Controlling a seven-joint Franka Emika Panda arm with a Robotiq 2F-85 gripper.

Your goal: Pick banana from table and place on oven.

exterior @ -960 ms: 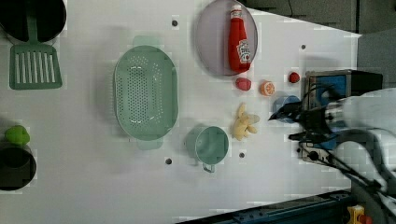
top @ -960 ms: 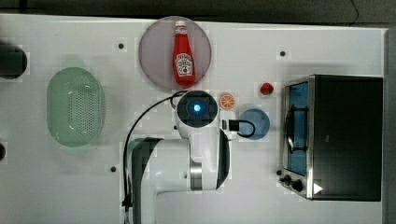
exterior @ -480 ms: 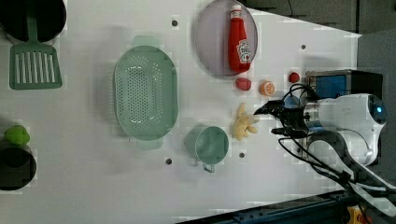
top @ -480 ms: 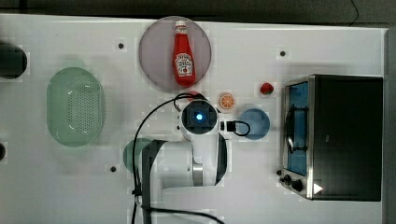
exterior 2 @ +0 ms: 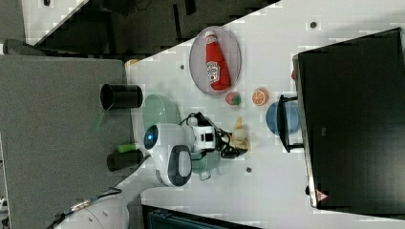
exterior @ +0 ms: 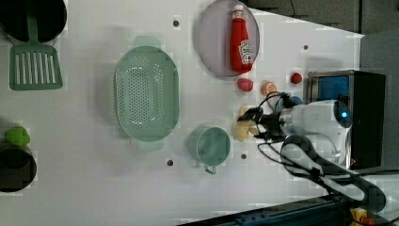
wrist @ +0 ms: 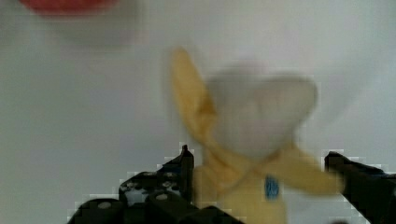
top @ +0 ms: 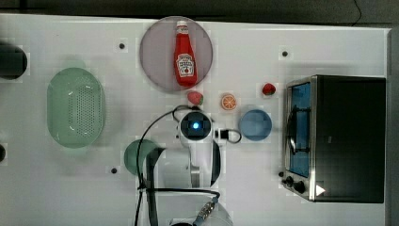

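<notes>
The banana [wrist: 252, 135], pale cream with its yellow peel spread open, lies on the white table [top: 254, 197]. My gripper [wrist: 259, 161] is open and low over it, one black fingertip [wrist: 183, 161] on each side of the fruit. The left view shows the banana [exterior: 243, 128] just ahead of the gripper [exterior: 256, 123], next to the green cup. In the right view the gripper [exterior 2: 231, 143] sits right beside the banana [exterior 2: 240, 132]. The oven [top: 348, 136], black-topped with a blue glass door, stands at the top view's right edge. My arm hides the banana in the top view.
A ketchup bottle [top: 185, 54] lies on a grey plate [top: 155, 52]. Two strawberries [top: 195, 98] [top: 268, 89], an orange slice [top: 228, 101] and a blue bowl [top: 254, 125] sit near the banana and the oven. A green cup [exterior: 209, 146] and a green colander [exterior: 146, 93] are close by.
My arm came down, bringing the open gripper from above the banana to around it. Nothing else moved.
</notes>
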